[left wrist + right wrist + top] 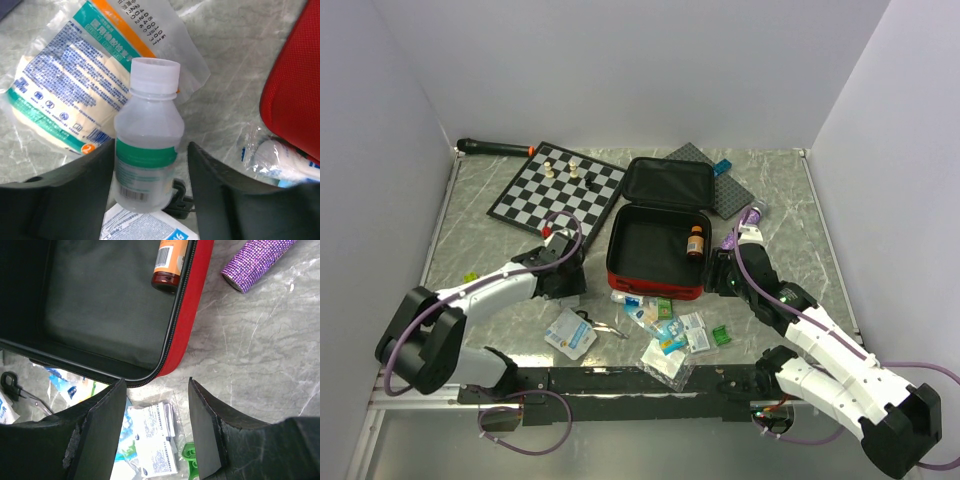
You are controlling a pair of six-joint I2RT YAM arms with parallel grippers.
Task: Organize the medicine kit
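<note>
The medicine kit [655, 283] lies open at mid-table, a red case with black lining and its lid [667, 180] folded back. An amber bottle [695, 242] lies inside at the right. My left gripper [565, 285] is down at the kit's near left corner. In the left wrist view it [150, 147] straddles a clear bottle [150, 120] with a white cap and green label; the left finger touches the bottle and the right finger stands a little apart. My right gripper [156, 385] is open and empty over white packets [155, 435] off the kit's [192, 315] near right corner.
Loose packets [665, 335] and small scissors [600, 325] lie in front of the kit. A large glove packet [65, 85] lies beyond the clear bottle. A chessboard [558, 188] is at the back left, a grey plate [715, 180] behind the kit, a purple roll [752, 213] at the right.
</note>
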